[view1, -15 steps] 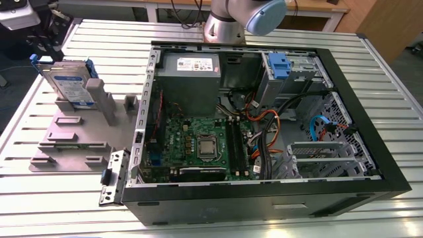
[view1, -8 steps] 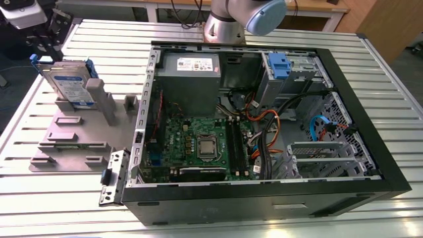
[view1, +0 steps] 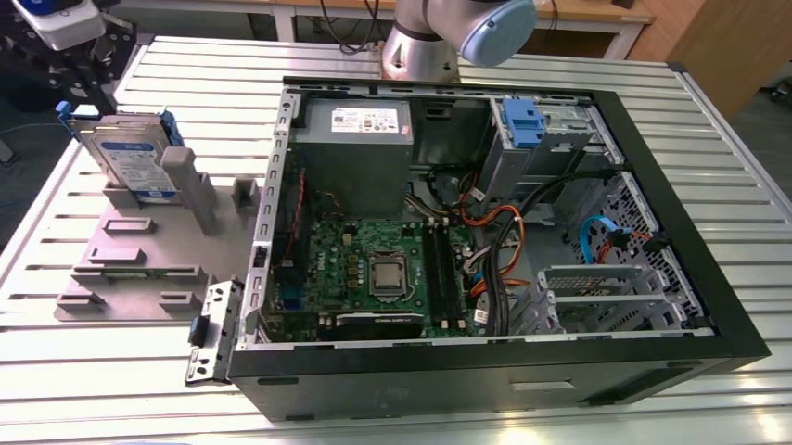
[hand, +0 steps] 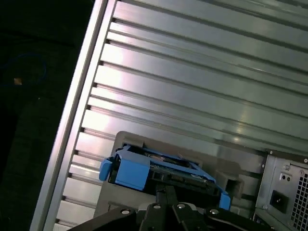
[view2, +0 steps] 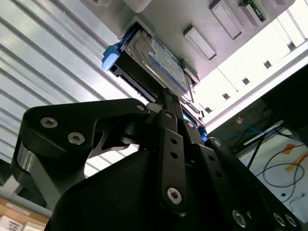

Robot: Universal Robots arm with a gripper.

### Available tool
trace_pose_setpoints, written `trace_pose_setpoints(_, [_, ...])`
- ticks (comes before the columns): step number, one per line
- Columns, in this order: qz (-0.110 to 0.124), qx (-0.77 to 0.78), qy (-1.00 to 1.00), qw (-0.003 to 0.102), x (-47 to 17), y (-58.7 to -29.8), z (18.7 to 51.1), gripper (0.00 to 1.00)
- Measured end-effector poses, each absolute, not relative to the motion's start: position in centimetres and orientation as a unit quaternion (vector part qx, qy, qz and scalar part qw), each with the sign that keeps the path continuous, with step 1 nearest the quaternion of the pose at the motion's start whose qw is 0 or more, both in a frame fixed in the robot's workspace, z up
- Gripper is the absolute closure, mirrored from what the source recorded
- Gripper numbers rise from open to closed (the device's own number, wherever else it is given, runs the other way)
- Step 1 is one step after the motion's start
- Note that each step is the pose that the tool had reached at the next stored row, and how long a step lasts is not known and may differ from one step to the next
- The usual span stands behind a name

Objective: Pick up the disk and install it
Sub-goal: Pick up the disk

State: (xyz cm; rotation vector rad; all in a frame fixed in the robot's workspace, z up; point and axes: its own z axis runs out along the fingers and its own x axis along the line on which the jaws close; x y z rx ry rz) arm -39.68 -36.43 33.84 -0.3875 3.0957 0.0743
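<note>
The disk [view1: 130,158], silver-grey with a white-and-blue label and a blue bracket, stands on edge in the grey slotted holder [view1: 136,255] at the exterior view's left. My gripper [view1: 89,100] hangs right over the disk's upper edge. In both wrist views the disk [view2: 163,60] [hand: 159,166] lies just beyond the gripper [view2: 168,94] [hand: 165,190], whose two fingers sit side by side with hardly any gap, shut. The tips reach the disk's blue-framed edge; whether they touch it I cannot tell.
An open computer case [view1: 495,366] lies in the middle of the slatted metal table [view1: 693,120], with motherboard, cables and power supply exposed. A grey drive cage carrying a blue-handled carrier [view1: 526,125] sits at the case's far corner. The arm's base [view1: 421,46] rises behind the case.
</note>
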Motion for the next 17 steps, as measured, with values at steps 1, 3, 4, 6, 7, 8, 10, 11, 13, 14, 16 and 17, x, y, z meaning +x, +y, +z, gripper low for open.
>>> trace_pose_setpoints(1, [0.024,-0.133,0.991,0.010,-39.68,-36.43,33.84,0.89])
trace_pose_setpoints(3, [0.024,-0.151,0.988,0.010,-39.68,-36.43,33.84,0.89])
trace_pose_setpoints(4, [0.024,-0.160,0.987,0.010,-39.68,-36.43,33.83,0.89])
trace_pose_setpoints(6, [0.024,-0.177,0.984,0.009,-39.68,-36.43,33.82,0.89])
trace_pose_setpoints(7, [0.024,-0.187,0.982,0.009,-39.68,-36.43,33.82,0.89])
trace_pose_setpoints(8, [0.024,-0.196,0.980,0.009,-39.68,-36.43,33.82,0.89])
trace_pose_setpoints(10, [0.025,-0.214,0.977,0.008,-39.68,-36.43,33.82,0.89])
trace_pose_setpoints(11, [0.025,-0.222,0.975,0.008,-39.68,-36.43,33.81,0.89])
trace_pose_setpoints(13, [0.025,-0.240,0.970,0.008,-39.68,-36.43,33.81,0.89])
trace_pose_setpoints(14, [0.025,-0.249,0.968,0.007,-39.68,-36.43,33.81,0.89])
trace_pose_setpoints(16, [0.025,-0.264,0.964,0.007,-39.68,-36.43,33.81,0.89])
trace_pose_setpoints(17, [0.025,-0.266,0.964,0.007,-39.68,-36.43,33.81,0.89])
